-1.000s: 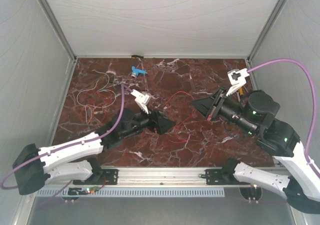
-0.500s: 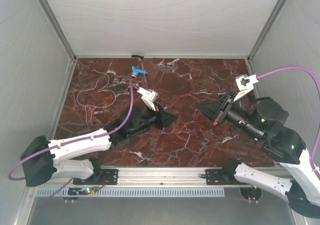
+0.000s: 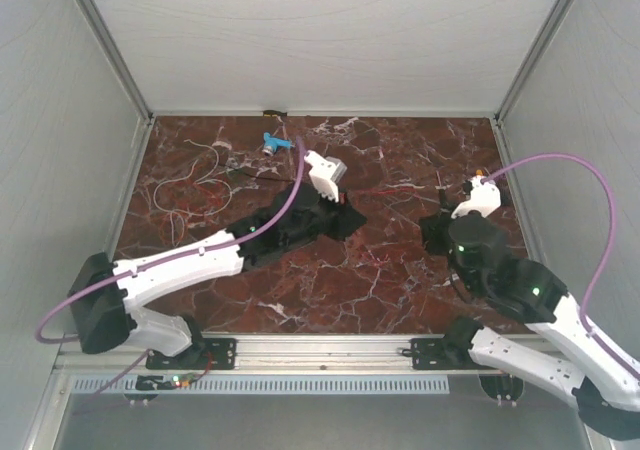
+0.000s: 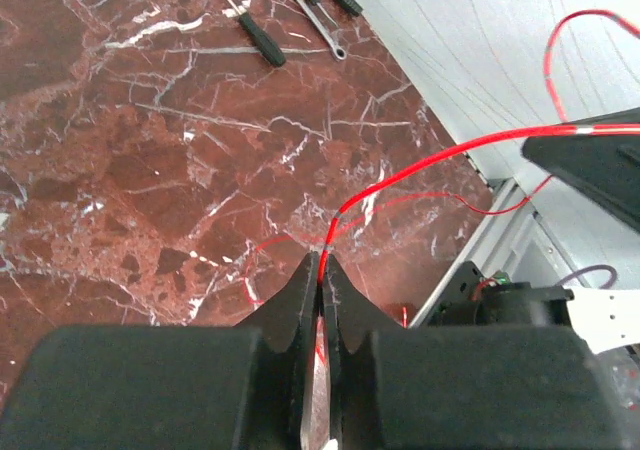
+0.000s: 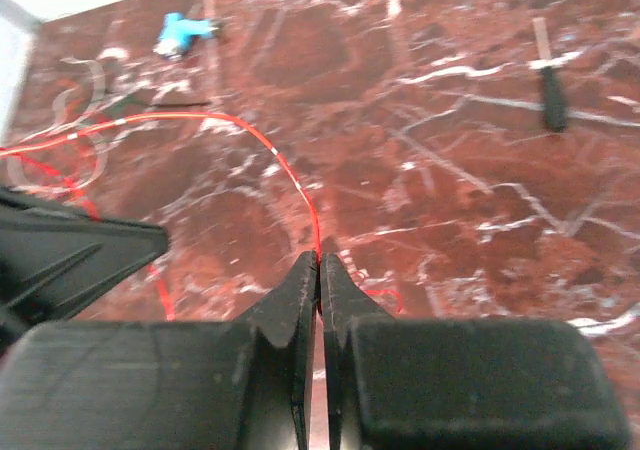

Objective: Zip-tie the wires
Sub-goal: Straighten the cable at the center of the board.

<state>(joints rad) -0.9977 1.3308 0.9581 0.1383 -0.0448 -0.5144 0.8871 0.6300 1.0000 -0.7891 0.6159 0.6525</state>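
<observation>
One red wire (image 3: 398,186) spans the middle of the marble table between my two grippers. My left gripper (image 3: 350,217) is shut on it; in the left wrist view the strand (image 4: 420,165) rises out of the closed tips (image 4: 322,260) and arcs to the right. My right gripper (image 3: 435,230) is also shut on this wire; in the right wrist view it (image 5: 270,150) enters the pinched tips (image 5: 318,260). More wires (image 3: 195,185), white and red, curl loosely at the back left. A thin black zip tie lies near them.
A small blue-and-white plastic piece (image 3: 276,143) lies near the back edge. Screwdrivers (image 4: 262,40) and a wrench (image 4: 315,5) lie by the right wall. White walls close in the table on three sides. Purple cables loop off both arms.
My left gripper has shut on the red wire and moved right and farther out. The right arm has pulled back and turned, its gripper staying shut on the wire.
</observation>
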